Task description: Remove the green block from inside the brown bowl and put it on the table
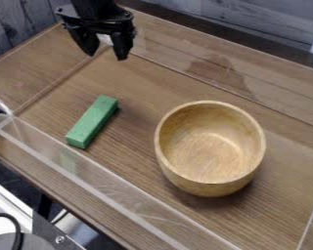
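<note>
- Up at the top left, the gripper point(102, 43) hangs over the far part of the table point(186, 68), its dark fingers point(121, 47) pointing down and spread wide with nothing between them.
- The green block point(91, 121) lies flat on the tabletop, left of centre, with its long side running diagonally from lower left to upper right.
- It is well apart from the gripper and touches neither the fingers nor the bowl.
- The brown bowl point(211, 148) stands upright to the right of the block, near it but with a strip of bare wood between them; its inside shows only wood grain.
- Low clear plastic walls point(67, 171) edge the table; the near one runs just below the block's lower end.
</note>
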Robot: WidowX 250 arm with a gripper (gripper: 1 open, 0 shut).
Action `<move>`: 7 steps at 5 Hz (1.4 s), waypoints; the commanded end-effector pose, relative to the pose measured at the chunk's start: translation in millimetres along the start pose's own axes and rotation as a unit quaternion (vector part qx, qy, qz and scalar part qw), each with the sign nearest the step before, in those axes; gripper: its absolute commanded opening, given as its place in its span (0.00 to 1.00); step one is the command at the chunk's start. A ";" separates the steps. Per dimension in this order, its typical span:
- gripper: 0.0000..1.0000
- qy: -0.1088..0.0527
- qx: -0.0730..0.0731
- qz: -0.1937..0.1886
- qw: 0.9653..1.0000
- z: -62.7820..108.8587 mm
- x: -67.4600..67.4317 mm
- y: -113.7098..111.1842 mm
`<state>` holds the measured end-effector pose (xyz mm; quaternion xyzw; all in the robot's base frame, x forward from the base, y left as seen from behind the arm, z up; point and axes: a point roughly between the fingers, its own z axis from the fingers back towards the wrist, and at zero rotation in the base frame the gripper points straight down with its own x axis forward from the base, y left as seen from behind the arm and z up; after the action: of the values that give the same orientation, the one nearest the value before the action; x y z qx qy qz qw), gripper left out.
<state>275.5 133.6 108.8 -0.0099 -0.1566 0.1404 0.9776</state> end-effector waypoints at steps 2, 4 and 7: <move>1.00 -0.023 0.014 0.002 1.000 17.8 12.5 -1.0; 1.00 -0.003 0.009 -0.003 1.000 2.2 14.0 5.2; 1.00 -0.020 0.023 -0.044 0.999 5.8 1.7 15.8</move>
<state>266.5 146.0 95.3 0.0085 -0.1437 0.1039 0.9841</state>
